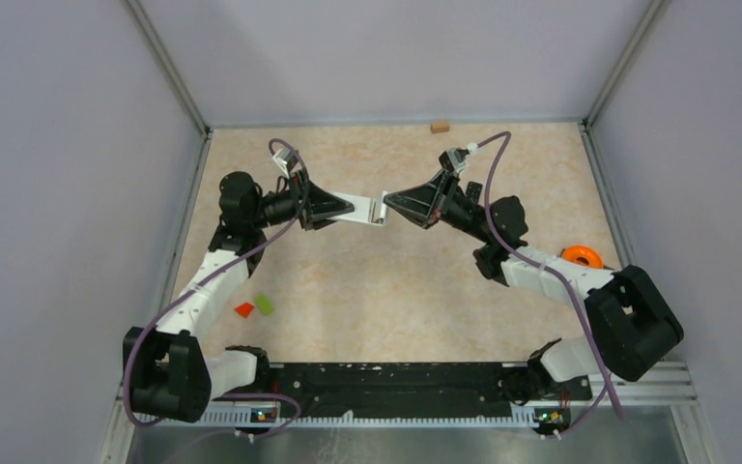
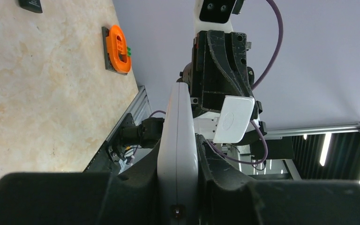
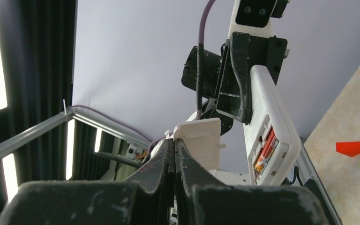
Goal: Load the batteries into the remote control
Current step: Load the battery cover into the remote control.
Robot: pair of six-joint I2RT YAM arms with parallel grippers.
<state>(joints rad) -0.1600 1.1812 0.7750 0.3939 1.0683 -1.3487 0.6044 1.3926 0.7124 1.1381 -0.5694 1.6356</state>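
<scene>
My left gripper is shut on a white remote control and holds it in the air over the back of the table. In the left wrist view the remote stands edge-on between the fingers. In the right wrist view the remote shows its open compartment with red-and-dark batteries inside. My right gripper faces the remote's free end and is shut on a white battery cover, close beside the compartment. The cover also shows in the left wrist view. No loose batteries are in view.
A flat red block and a lime-green block lie near the left arm. An orange ring-shaped part sits by the right arm. A small wooden block lies at the back wall. A black object lies on the table.
</scene>
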